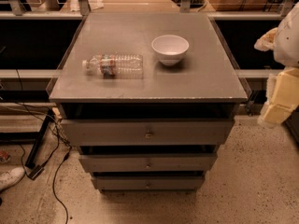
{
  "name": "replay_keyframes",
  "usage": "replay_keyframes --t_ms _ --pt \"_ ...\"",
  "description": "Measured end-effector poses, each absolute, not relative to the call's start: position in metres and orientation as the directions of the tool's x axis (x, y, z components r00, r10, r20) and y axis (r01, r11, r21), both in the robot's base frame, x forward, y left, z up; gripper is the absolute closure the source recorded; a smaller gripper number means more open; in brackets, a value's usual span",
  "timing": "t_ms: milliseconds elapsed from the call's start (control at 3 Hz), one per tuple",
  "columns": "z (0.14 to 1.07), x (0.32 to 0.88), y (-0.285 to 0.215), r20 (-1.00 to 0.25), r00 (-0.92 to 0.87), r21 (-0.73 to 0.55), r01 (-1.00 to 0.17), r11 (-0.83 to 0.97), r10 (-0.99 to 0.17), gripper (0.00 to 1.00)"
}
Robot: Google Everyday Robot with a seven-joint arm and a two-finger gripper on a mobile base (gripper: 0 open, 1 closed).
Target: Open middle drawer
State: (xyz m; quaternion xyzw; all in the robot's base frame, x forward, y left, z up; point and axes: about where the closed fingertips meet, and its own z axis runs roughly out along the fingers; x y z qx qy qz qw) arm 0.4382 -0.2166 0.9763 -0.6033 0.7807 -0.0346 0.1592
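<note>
A gray cabinet [65, 94] stands in the middle of the camera view with three flat drawer fronts stacked below its top. The middle drawer [117, 164] is the mid-sized front, with a small round metal knob [148, 163] at its centre. Above it is the widest front [107, 132], below it the narrowest [121, 184]. A dark gap shows above each front. My gripper [279, 99], cream and white, hangs at the right edge of the view. It is off to the right of the cabinet, higher than the drawers, and touches nothing.
On the cabinet top lie a clear plastic water bottle [113, 65] on its side and a white bowl [170, 48]. Black cables [55, 171] trail over the speckled floor at the left, near a white shoe [10, 177]. Shelving runs behind the cabinet.
</note>
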Motion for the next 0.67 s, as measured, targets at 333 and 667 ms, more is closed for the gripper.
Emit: replay_keyframes --t_ms 333,667 --pt "0.976 0.437 -0.215 -0.208 -0.220 -0.255 -0.929 0.270 -0.953 0.00" --pt "0.956 0.418 -0.204 -0.246 -0.222 -0.255 -0.925 0.284 -0.944 0.00"
